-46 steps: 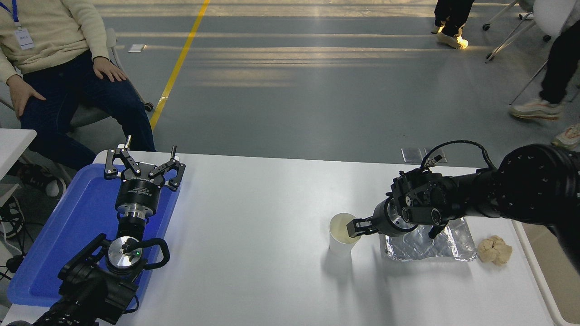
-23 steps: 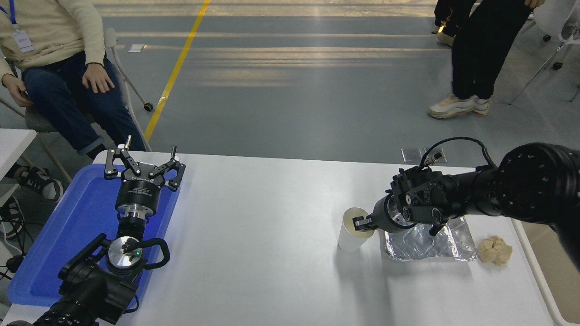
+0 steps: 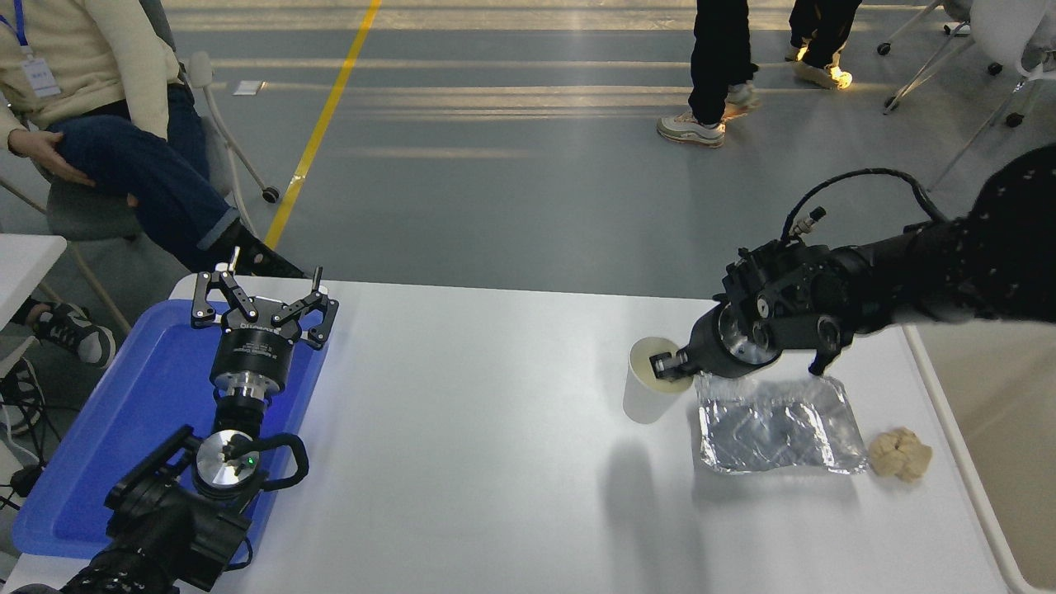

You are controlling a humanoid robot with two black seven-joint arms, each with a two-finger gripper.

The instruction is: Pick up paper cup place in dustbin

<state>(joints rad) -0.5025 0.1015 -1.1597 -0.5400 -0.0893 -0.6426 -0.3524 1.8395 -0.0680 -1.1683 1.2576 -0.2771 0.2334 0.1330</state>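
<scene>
1. The right gripper (image 3: pixel 667 364) is clamped on the rim of the paper cup (image 3: pixel 649 383), one finger inside the cream mouth and the other against the outer wall, the cup's shadow lying apart from it on the white table (image 3: pixel 495 429), which suggests it hangs clear of the surface.

2. The cup sits just left of the silver foil tray (image 3: pixel 771 425), with the tan paper ball (image 3: pixel 899 454) further right near the table edge.

3. The dustbin (image 3: pixel 1002 429) shows as a beige expanse with a pale rim along the right edge, beyond the table's side.

4. Doing this step well likely means keeping the pinch firm without crushing the thin wall, and holding the cup near upright so it does not pivot on a single rim grip.

5. The carry should probably pass above the foil tray and paper ball, since a low sweep could drag them.

6. Release looks safest once the cup is fully past the bin's rim.

7. The left gripper (image 3: pixel 266 301) rests parked, fingers spread, over the blue tray (image 3: pixel 99 429) at lower left.
</scene>
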